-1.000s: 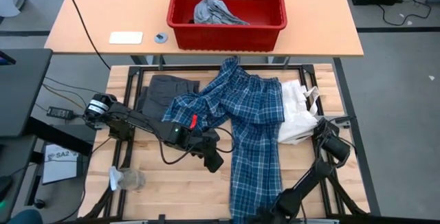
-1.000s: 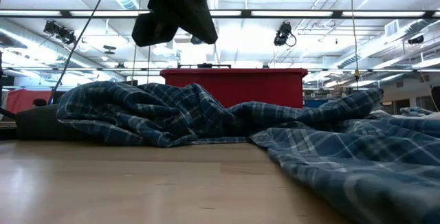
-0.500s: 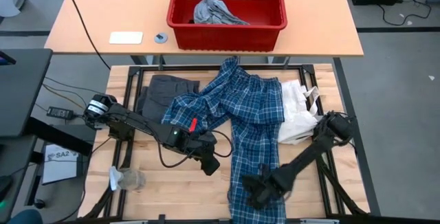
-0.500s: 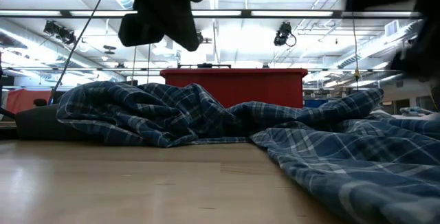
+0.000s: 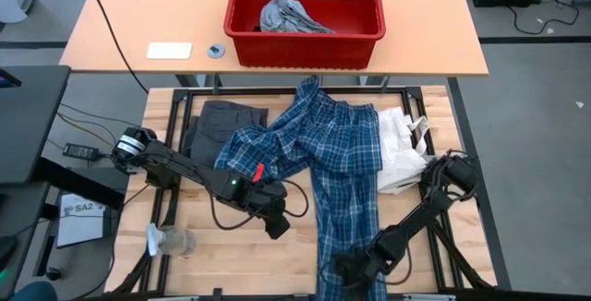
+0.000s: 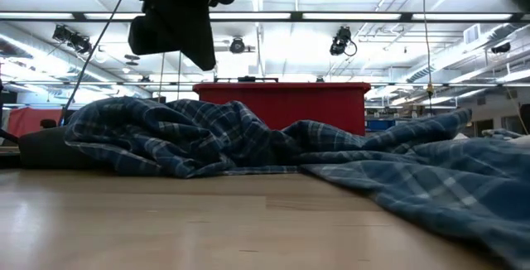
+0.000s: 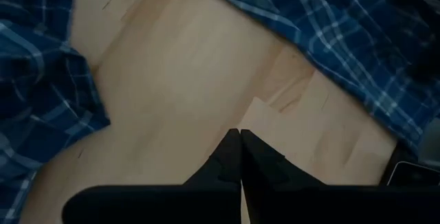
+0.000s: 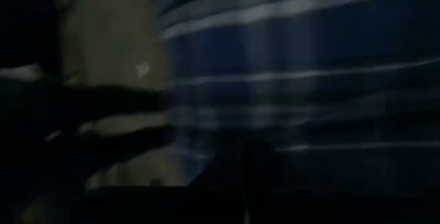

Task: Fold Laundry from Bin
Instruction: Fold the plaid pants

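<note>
High view. Blue-and-white plaid cotton garment (image 5: 334,167) spread down the middle of the slatted wooden table (image 5: 199,246), long axis from the far edge to the near edge, one leg-like panel over the near edge, a crumpled arm branching left over the dark grey folded shorts (image 5: 222,121). That long panel now straighter and narrower than a second ago, its lower end shifted right. Right gripper (image 5: 355,269) low at the near end of the panel, swung back from its half-second-ago spot further left; fingers pinched tight, on cloth or on nothing not clear. Left gripper (image 5: 275,228) drifted left and slightly nearer, off the cloth, over bare wood, fingers closed and empty. White fabric bag (image 5: 399,150) beside the plaid on the right. Bright red rectangular plastic bin (image 5: 305,13) on the orange table beyond, light grey crumpled piece (image 5: 288,15) still inside.

Low view. Plaid heaped in ridges across mid-table (image 6: 248,142), right-hand part flatter than before; red bin behind (image 6: 281,104); dark left gripper overhead (image 6: 178,17).

Left wrist view. Closed fingertips (image 7: 239,157) above bare wood, plaid either side (image 7: 41,80).

Right wrist view. Dark, blurred; plaid stripes filling most of it (image 8: 302,80).

Reading: panel being straightened before folding; task early, bin not emptied.
</note>
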